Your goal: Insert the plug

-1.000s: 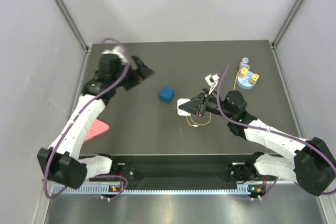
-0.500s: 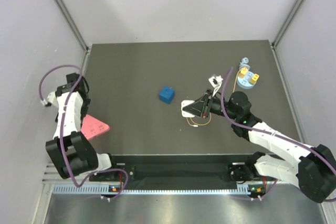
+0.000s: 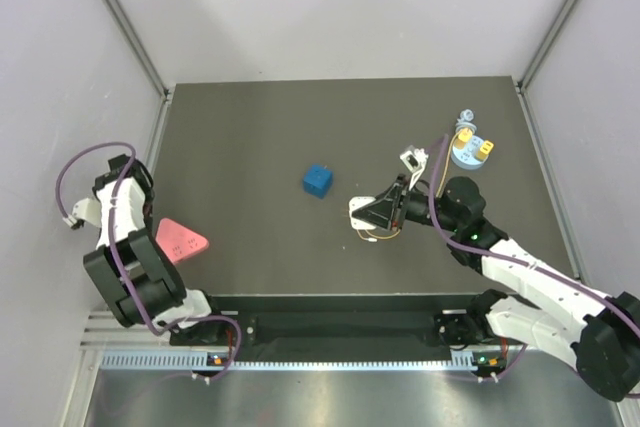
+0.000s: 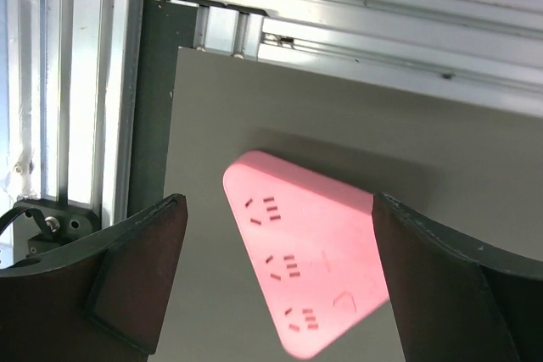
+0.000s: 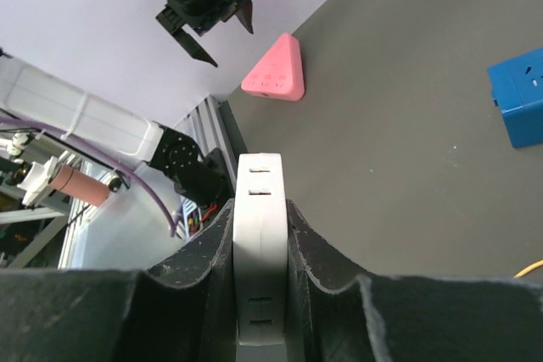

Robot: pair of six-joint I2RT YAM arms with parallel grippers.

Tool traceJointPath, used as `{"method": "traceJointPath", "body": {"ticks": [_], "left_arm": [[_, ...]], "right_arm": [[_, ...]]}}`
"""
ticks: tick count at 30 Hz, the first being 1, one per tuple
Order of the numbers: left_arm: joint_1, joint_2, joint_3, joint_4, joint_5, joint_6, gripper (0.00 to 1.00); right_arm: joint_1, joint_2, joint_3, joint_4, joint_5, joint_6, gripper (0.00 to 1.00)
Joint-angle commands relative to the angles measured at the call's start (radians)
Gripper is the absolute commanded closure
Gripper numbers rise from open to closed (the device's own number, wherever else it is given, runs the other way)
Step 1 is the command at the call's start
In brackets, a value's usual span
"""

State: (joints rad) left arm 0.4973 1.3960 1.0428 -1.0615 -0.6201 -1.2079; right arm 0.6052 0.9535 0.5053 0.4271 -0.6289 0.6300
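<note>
My right gripper (image 3: pixel 375 209) (image 5: pixel 259 214) is shut on a flat white socket block (image 3: pixel 356 209) (image 5: pixel 259 180), held on edge above the table's middle. A thin yellow cable (image 3: pixel 378 237) loops on the table just under it. Two small yellow blocks (image 3: pixel 465 134) (image 3: pixel 483 150) sit on a blue round base (image 3: pixel 470 159) at the far right; I cannot tell which of them is the plug. My left gripper (image 4: pixel 278 209) (image 5: pixel 206 23) hangs open above a pink triangular socket block (image 4: pixel 310 269) (image 3: pixel 180 240) (image 5: pixel 276 69) at the table's left edge, not touching it.
A blue cube (image 3: pixel 317 180) (image 5: pixel 519 99) with socket slots stands left of the white block. A small white connector (image 3: pixel 410 159) lies just in front of the white block. Aluminium rails (image 4: pixel 76 82) run along the table's left edge.
The left arm has swung back from the table's far left to the left edge, now over the pink block. The right gripper has drawn the white block slightly right and nearer.
</note>
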Motion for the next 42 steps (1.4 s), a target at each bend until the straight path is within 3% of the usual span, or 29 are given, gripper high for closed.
{"method": "traceJointPath", "body": {"ticks": [1, 8, 11, 19, 23, 29, 35, 42], "left_arm": [[0.038, 0.049, -0.023, 0.046, -0.032, -0.036, 0.06], [0.044, 0.15, -0.082, 0.093, 0.108, -0.053, 0.07], [0.037, 0.147, -0.118, 0.149, 0.172, -0.036, 0.1], [-0.009, 0.052, -0.197, 0.101, 0.325, -0.065, 0.16], [-0.121, -0.052, -0.282, 0.113, 0.417, -0.151, 0.21], [-0.345, -0.071, -0.253, 0.12, 0.413, -0.312, 0.29], [-0.494, 0.011, -0.23, 0.153, 0.459, -0.474, 0.32], [-0.793, 0.141, -0.087, 0.192, 0.507, -0.708, 0.34]], "right_arm": [[-0.01, -0.032, 0.023, 0.033, -0.035, -0.023, 1.0], [-0.01, -0.045, -0.01, 0.035, -0.043, -0.023, 1.0], [-0.01, -0.056, -0.008, 0.015, -0.052, -0.042, 1.0], [-0.009, -0.062, 0.019, -0.083, -0.034, -0.098, 1.0], [-0.01, -0.038, 0.012, -0.059, -0.028, -0.079, 1.0], [-0.008, -0.005, 0.009, -0.03, -0.022, -0.046, 1.0], [-0.008, -0.042, 0.004, -0.074, 0.012, -0.055, 1.0], [0.02, -0.053, -0.013, -0.163, 0.116, -0.093, 1.0]]}}
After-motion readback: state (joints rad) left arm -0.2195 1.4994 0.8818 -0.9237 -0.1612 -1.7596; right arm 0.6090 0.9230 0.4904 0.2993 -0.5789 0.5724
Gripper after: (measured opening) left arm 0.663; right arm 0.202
